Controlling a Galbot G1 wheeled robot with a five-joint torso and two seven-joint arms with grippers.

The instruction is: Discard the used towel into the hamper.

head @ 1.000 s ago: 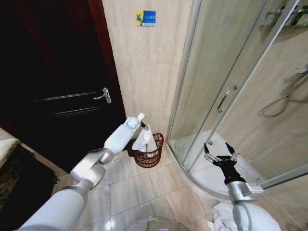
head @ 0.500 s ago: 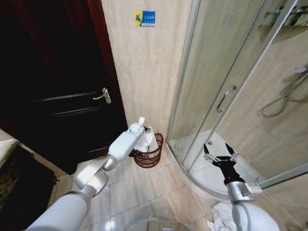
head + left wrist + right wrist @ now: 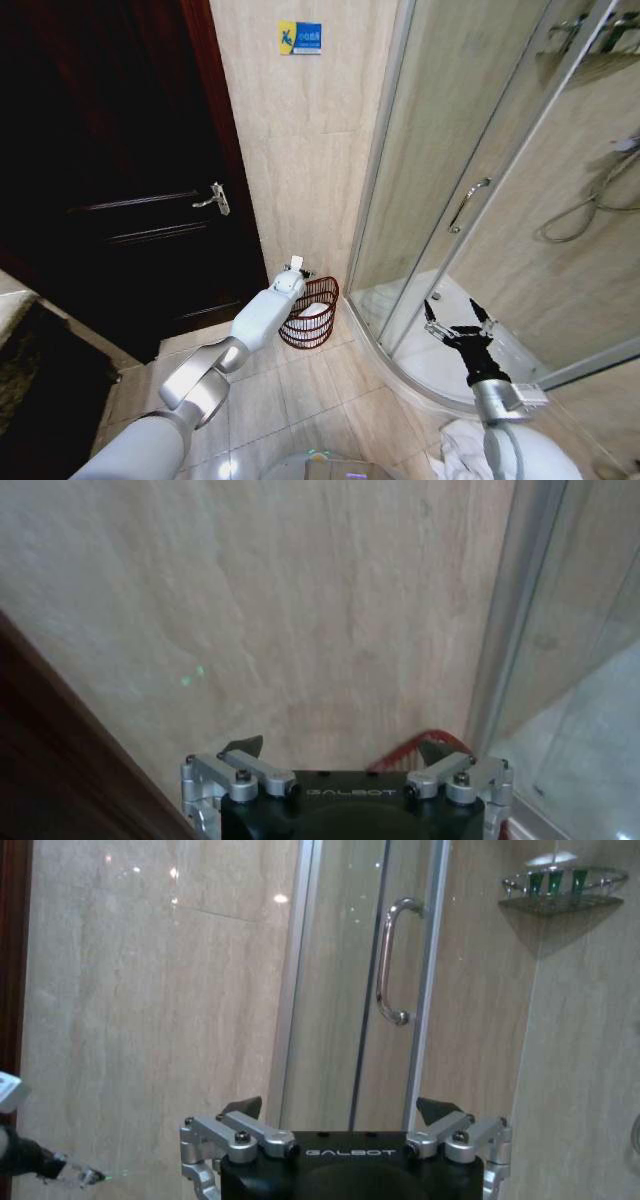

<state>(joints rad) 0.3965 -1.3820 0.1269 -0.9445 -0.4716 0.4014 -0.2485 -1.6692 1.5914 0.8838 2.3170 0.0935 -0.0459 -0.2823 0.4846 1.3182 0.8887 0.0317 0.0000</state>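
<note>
The white crumpled towel (image 3: 312, 311) lies inside the small round reddish-brown wire hamper (image 3: 309, 322) on the tiled floor at the wall's foot. The left pincer (image 3: 342, 751), spread wide and empty, hangs over its rim; the drop looks done, so withdrawing seems next. The right pincer (image 3: 458, 323) idles open by the shower.

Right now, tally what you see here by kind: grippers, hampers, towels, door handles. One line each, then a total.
Grippers: 2, the left gripper over the hamper, the right gripper by the shower
Hampers: 1, the hamper on the floor
Towels: 2, the towel inside the hamper, the towel on the floor by the right arm
Door handles: 2, the wooden door's lever, the shower door's handle
Total: 7
</note>
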